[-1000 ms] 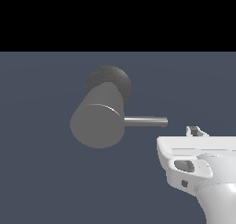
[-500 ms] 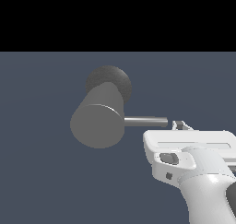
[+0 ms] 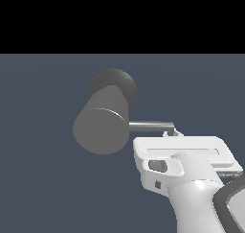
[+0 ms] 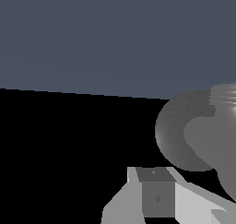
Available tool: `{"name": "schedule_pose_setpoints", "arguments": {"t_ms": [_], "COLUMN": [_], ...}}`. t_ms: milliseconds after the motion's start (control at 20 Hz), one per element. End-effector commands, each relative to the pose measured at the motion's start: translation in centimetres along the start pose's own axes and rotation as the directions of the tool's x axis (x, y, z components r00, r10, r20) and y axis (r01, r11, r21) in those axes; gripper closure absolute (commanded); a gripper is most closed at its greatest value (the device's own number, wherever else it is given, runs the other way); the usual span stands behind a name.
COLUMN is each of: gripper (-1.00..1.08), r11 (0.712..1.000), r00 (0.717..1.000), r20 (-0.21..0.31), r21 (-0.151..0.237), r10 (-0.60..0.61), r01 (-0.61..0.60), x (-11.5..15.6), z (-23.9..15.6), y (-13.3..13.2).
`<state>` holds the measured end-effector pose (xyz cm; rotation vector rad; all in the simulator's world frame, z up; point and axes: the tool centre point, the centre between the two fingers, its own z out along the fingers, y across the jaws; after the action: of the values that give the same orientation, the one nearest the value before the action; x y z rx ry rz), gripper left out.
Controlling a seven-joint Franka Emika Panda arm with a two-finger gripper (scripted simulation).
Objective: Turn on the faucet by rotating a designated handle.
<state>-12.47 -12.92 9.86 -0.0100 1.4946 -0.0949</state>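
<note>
Trouble could come if the hand (image 3: pixel 173 130), its grip hard to tell, maybe slips off the handle's (image 3: pixel 149 125) tip and the faucet (image 3: pixel 103 126) stays off

plain dark blue-grey ground (image 3: pixel 43 189), faucet (image 3: pixel 103 126) on it

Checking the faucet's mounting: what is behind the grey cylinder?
Behind the faucet cylinder sits its darker rounded base. The cylinder covers the base's lower part, so where they join cannot be seen.
</note>
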Motion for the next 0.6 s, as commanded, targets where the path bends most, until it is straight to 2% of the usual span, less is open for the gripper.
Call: {"name": "schedule_pose_setpoints", "arguments": {"t_ms": [0, 250, 550], "gripper": [1.08, 1.08, 1.08], "r11": [1.0, 0.998, 0.998], "r00": [1.0, 0.997, 0.996], "r20": [-0.024, -0.067, -0.076], "r21": [-0.008, -0.023, -0.031], "r10": [0.02, 0.05, 0.055], "r01": [-0.02, -0.052, -0.058], "x": [0.7, 1.8, 1.9], "z": [-0.4, -1.0, -1.2], "y": [0.9, 1.8, 2.1]}}
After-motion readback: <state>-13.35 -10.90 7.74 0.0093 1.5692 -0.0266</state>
